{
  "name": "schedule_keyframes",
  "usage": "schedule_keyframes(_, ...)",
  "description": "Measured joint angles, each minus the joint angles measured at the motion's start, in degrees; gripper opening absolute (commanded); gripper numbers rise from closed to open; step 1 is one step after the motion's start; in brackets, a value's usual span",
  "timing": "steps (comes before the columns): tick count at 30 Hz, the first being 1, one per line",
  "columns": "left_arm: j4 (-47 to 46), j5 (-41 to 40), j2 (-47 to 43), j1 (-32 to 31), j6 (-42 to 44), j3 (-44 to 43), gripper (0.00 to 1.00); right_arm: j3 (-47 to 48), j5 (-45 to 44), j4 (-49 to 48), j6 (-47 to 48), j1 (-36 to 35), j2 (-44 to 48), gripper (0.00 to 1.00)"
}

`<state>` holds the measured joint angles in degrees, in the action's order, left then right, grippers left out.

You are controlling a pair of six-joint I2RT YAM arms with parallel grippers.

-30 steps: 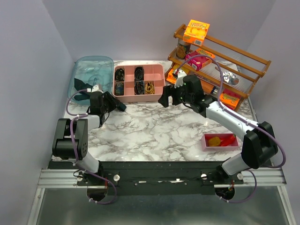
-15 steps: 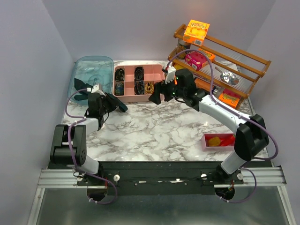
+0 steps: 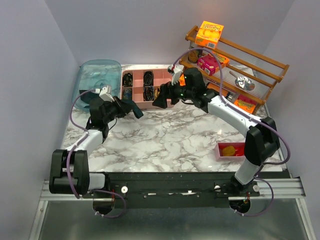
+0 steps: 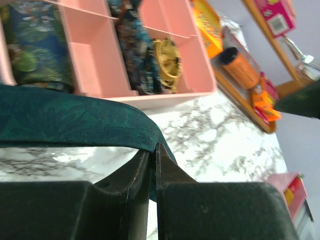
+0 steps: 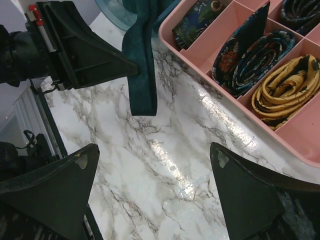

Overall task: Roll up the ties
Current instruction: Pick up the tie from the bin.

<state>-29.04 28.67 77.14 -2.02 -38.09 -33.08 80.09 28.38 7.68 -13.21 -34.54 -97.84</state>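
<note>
You've got the tie (image 4: 75, 120), dark teal woven cloth, soft and slick-looking, hanging over the marbled bench (image 3: 165, 140) just near the pink tray (image 4: 170, 95), left side. Your left claw (image 4: 152, 150) pinches only its edge, so it could slide free. Right claw (image 5: 155, 165) gapes wide, empty.

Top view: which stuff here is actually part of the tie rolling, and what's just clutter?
Job:
tie, pinched in the left gripper
right gripper, open, close to the tie
pink tray holding rolled ties
blue bin, which the tie seems to trail from

Lying about:
rack with orange box
small tray at the right
</note>
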Motion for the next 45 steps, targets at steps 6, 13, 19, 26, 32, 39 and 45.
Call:
schedule_keyframes(6, 6.14, 3.76, -9.35, -2.40, 0.68, 0.04, 0.15, 5.01, 5.35, 1.07, -1.49, 0.00, -4.09, 1.00)
schedule_keyframes(13, 12.57, 3.87, -25.05, -2.97, -0.96, 5.92, 0.13, 12.28, 12.33, 3.74, -3.85, -1.38, -12.07, 0.95)
schedule_keyframes(19, 22.25, 2.58, -34.23, -2.99, -1.44, 8.48, 0.10, 15.37, 21.33, 5.70, -6.73, -3.78, -17.77, 0.92)
schedule_keyframes(26, 23.58, 2.23, -34.91, -2.99, -2.89, 8.28, 0.08, 17.14, 28.59, 5.70, -5.20, -7.58, -17.79, 0.84)
schedule_keyframes(32, 22.86, 3.13, -33.24, -2.99, -4.42, 7.39, 0.08, 17.22, 30.84, 5.70, -3.78, -9.14, -17.90, 0.82)
schedule_keyframes(39, 22.23, 4.17, -33.33, -2.99, -4.90, 6.40, 0.04, 17.22, 30.80, 5.73, -3.21, -8.98, -18.14, 0.83)
schedule_keyframes(45, 22.05, 4.90, -35.06, -2.99, -4.85, 6.19, 0.04, 17.22, 30.88, 5.73, -3.21, -8.57, -18.49, 0.82)
